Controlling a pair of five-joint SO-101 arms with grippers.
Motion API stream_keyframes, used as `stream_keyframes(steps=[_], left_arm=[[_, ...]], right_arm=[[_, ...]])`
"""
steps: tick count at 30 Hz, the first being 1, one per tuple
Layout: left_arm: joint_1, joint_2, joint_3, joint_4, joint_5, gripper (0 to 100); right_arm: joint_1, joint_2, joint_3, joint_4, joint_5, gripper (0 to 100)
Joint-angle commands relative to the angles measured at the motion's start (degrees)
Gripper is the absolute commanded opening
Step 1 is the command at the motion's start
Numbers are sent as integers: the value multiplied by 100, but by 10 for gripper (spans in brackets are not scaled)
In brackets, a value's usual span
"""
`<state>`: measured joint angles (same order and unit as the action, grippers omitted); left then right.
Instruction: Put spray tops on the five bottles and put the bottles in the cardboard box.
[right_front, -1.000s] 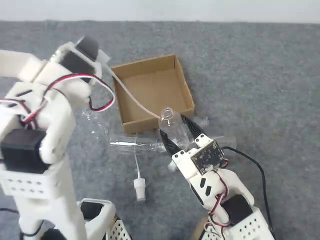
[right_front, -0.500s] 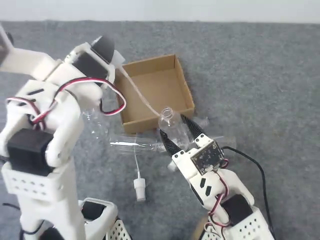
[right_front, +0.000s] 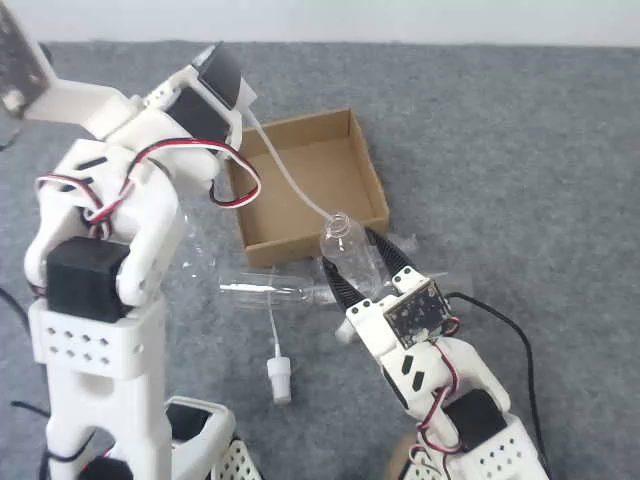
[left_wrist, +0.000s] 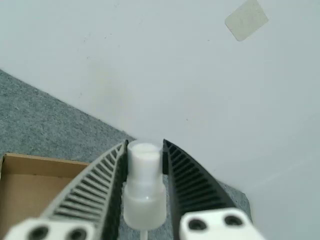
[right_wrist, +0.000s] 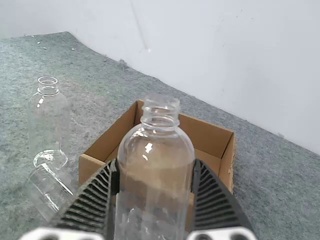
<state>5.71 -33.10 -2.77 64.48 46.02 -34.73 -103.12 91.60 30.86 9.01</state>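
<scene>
The right gripper (right_front: 347, 250) has its jaws pinching a clear bottle (right_front: 340, 238), held upright just near of the cardboard box (right_front: 290, 246). The left gripper (left_wrist: 145, 149), raised at the box's far-left side, has its jaws pressed on a white spray top (left_wrist: 145, 190) — its thin tube (right_front: 283, 180) slants down across the box to the bottle's mouth. Another bottle (right_front: 265, 290) lies on the grey tabletop (right_front: 520, 150) left of the held one, and a second spray top (right_front: 279, 378) lies nearer still.
</scene>
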Motion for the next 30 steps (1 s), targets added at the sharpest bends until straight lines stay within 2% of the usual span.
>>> stream_keyframes(steps=[1,7,18,26,30], left_arm=[[0,-132,347,-536,-132,11],[35,-176,1112,-1143,-299,11],[53,-132,1393,-1169,-299,11],[853,-176,1789,-1196,-299,11],[1011,-141,1798,-1178,-299,11]], right_arm=[[66,-92,-88,-180,123,7],[66,-92,-79,-180,123,7],[66,-92,-79,-180,123,7],[66,-92,-70,-180,123,7],[66,-92,-70,-180,123,7]])
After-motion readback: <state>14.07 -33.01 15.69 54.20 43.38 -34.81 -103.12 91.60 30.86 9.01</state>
